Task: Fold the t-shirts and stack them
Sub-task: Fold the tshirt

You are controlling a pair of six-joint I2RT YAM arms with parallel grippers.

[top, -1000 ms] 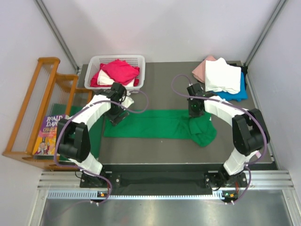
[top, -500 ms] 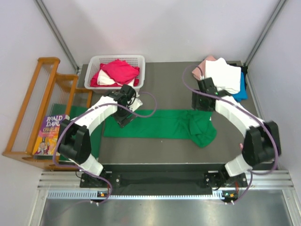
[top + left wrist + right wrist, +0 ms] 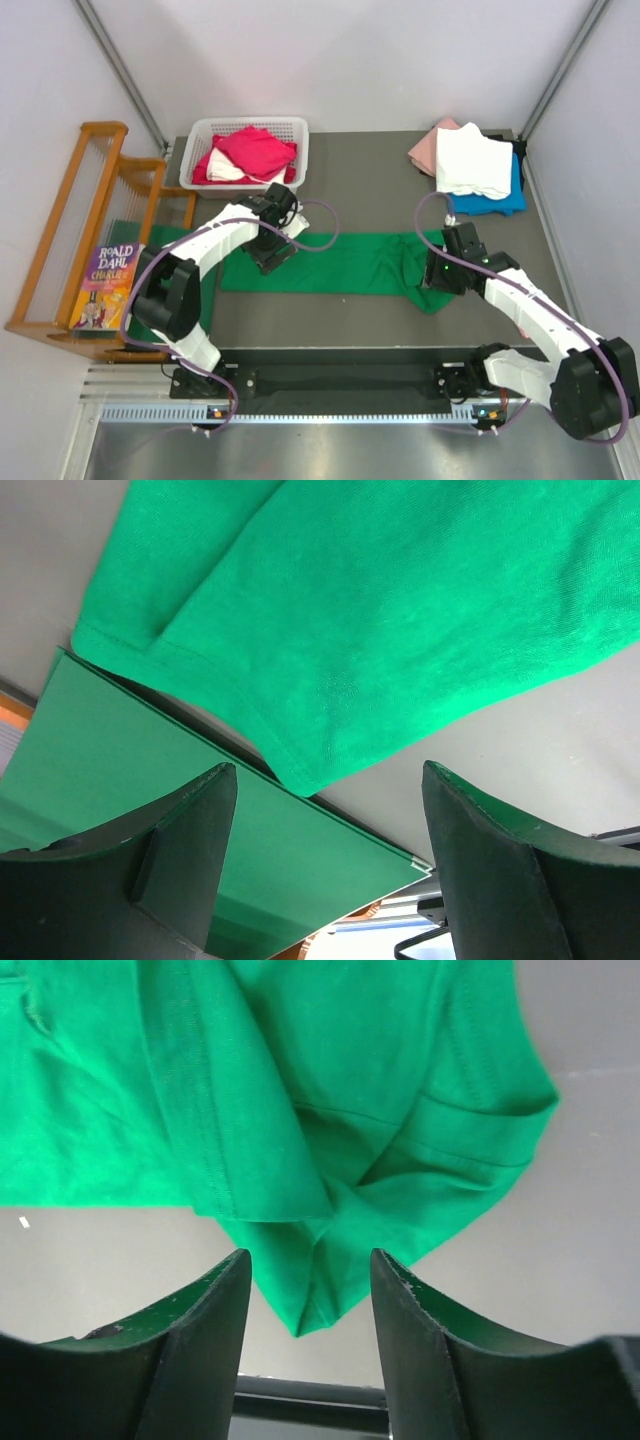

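I read both as empty, the left gripper (image 3: 328,775) spread wide above the green t-shirt (image 3: 340,262)'s left hem, the right gripper (image 3: 308,1260) parted above its bunched end, and beyond the left gripper the white basket (image 3: 250,121) holds a red t-shirt (image 3: 255,150) and a white t-shirt (image 3: 222,168).

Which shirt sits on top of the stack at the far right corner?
The white t-shirt: it lies over the blue t-shirt, with the pink t-shirt showing at its left edge.
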